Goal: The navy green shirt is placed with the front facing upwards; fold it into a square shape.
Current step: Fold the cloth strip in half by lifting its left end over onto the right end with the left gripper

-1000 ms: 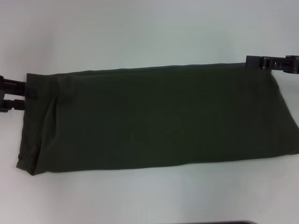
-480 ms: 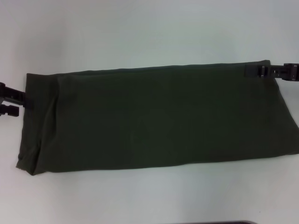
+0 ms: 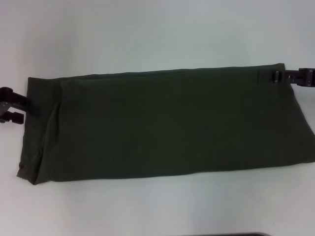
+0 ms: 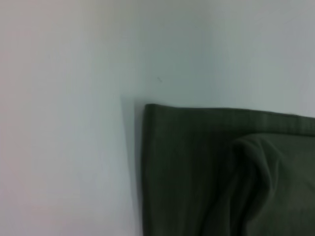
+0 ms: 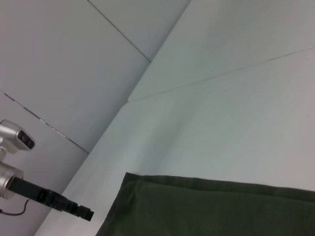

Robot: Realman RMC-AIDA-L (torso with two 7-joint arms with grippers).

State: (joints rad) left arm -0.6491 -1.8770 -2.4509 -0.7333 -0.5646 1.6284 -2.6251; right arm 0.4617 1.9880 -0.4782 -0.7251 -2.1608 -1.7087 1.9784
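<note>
Dark olive cloth, the navy green shirt (image 3: 162,125), lies folded into a long band across the white table (image 3: 147,34), plain side up. From the head view, the left gripper (image 3: 15,105) sits just off its left end, fingers parted and empty. The right gripper (image 3: 275,75) reaches over the far right corner; I cannot tell whether its fingers are open. The left wrist view shows a raised fold beside the shirt's corner (image 4: 221,167).

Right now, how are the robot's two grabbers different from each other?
The left gripper sits just off the shirt's left end, below the far corner, while the right gripper reaches over the far right corner. The left gripper's fingers are spread open; I cannot tell about the right one. Both are black, and both sit at the folded shirt's ends on the white table.
</note>
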